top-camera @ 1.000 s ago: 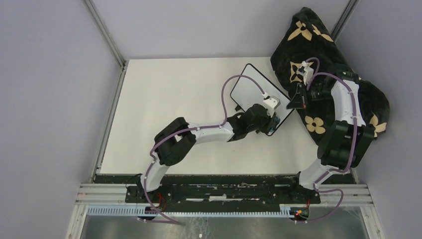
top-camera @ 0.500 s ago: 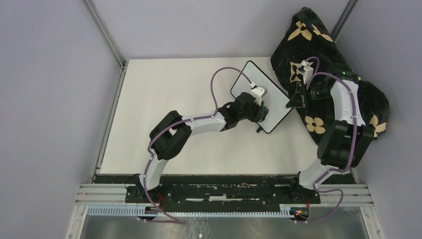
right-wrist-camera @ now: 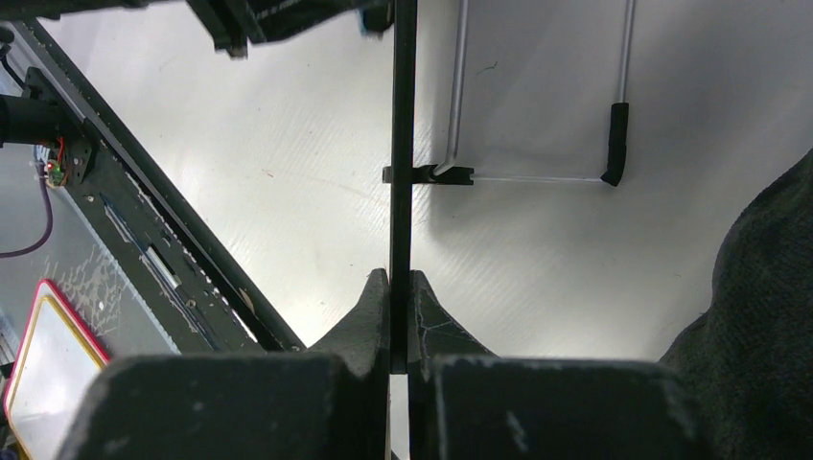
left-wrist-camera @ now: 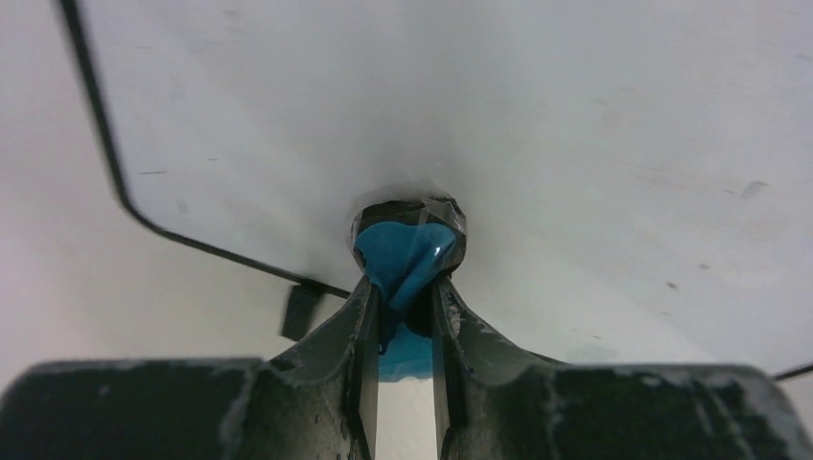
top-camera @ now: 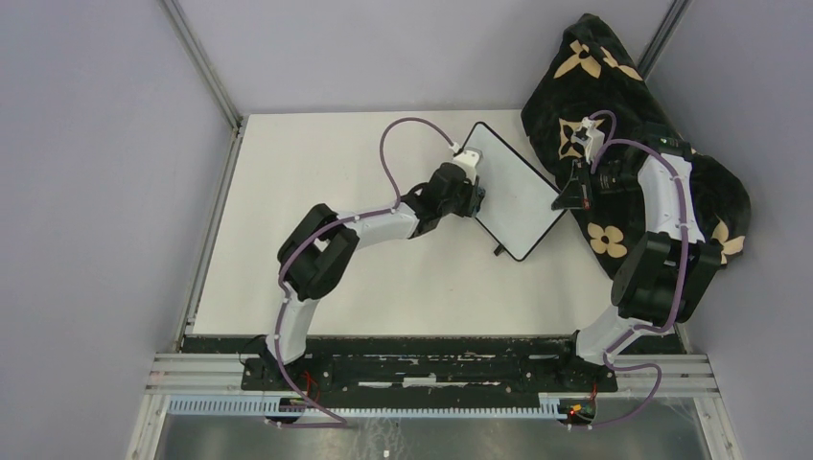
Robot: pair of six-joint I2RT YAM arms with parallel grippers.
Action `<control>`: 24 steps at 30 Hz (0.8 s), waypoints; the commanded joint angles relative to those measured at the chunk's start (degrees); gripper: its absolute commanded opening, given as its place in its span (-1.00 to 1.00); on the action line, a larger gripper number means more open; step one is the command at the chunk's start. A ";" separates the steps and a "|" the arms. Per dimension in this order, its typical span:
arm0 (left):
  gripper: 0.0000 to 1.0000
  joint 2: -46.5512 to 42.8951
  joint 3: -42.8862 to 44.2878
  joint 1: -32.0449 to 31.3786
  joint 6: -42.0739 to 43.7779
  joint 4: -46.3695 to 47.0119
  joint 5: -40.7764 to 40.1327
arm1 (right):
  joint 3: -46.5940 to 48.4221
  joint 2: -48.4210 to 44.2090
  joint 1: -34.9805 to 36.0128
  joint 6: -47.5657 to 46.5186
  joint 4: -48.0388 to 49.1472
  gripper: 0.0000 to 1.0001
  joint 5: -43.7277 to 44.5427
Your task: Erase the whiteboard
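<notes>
Pinching blue eraser in left gripper, pressed flat against whiteboard face near its left edge. Clamping right gripper tight on whiteboard's thin right edge. Sitting toward bench far right corner, just beside black flowered blanket.
</notes>
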 commanded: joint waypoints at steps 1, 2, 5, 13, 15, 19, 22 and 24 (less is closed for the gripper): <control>-0.94 -4.14 -0.90 3.64 3.19 0.88 -3.93 | 1.31 -0.09 0.32 -1.33 -4.08 -0.99 -1.59; -0.94 -4.05 -0.95 4.25 3.33 0.67 -3.92 | 1.32 -0.13 0.32 -1.37 -4.17 -0.99 -1.72; -0.94 -3.60 -1.06 6.17 3.30 0.26 -3.06 | 1.40 -0.19 0.33 -1.37 -4.19 -0.99 -1.83; -0.94 -5.18 -2.96 6.64 1.25 2.33 0.64 | 1.57 0.13 0.27 -1.24 -4.25 -0.99 -1.91; -0.94 -5.80 -3.01 6.14 1.10 2.89 0.73 | 1.58 0.17 0.32 -1.29 -4.29 -0.99 -1.96; -0.94 -5.99 -1.80 5.51 0.88 2.90 1.42 | 1.65 0.34 0.34 -1.28 -4.25 -0.99 -2.00; -0.94 -6.07 -1.02 4.96 0.96 2.78 1.91 | 1.57 0.32 0.32 -1.28 -4.27 -0.99 -2.01; -0.94 -5.85 -0.38 4.44 1.01 2.63 1.92 | 1.60 0.39 0.34 -1.13 -4.24 -0.99 -1.99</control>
